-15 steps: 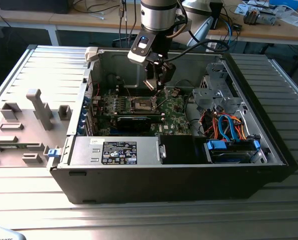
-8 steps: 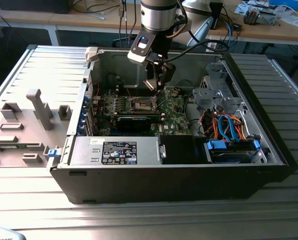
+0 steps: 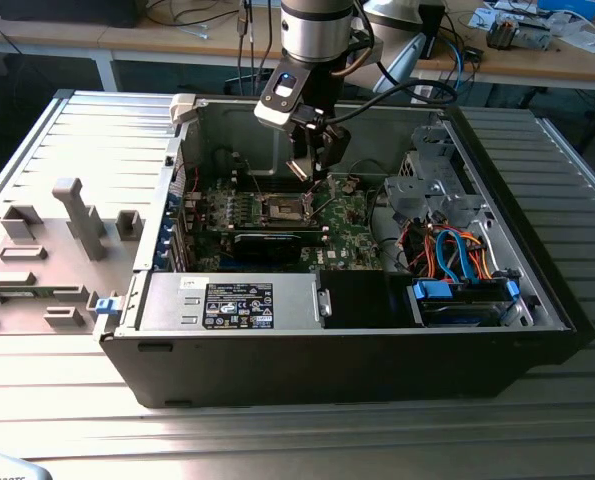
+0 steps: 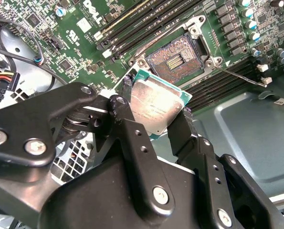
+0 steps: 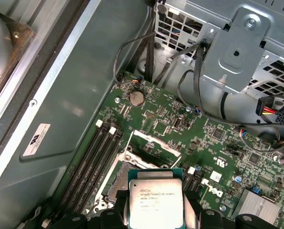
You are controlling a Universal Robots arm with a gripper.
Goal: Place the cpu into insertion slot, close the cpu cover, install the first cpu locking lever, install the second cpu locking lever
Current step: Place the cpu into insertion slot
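Gripper (image 4: 153, 119) clenched on the cpu (image 4: 157, 107), black fingers (image 4: 125, 119) pressed against two opposite edges, dull silver-grey top turned toward the camera in both wrist views. Cpu held in the air above the green motherboard (image 4: 84, 43), near the insertion slot (image 4: 173, 59) and not seated in it. Slot uncovered, brownish-gold contact field exposed within its metal rim, long memory slots (image 4: 132, 24) alongside. In the exterior view, arm reaching down into the open computer case (image 3: 377, 350) lying on the ribbed counter (image 3: 297, 440).

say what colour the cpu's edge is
Teal-green rim around the flat square silver-topped cpu; second wrist view.
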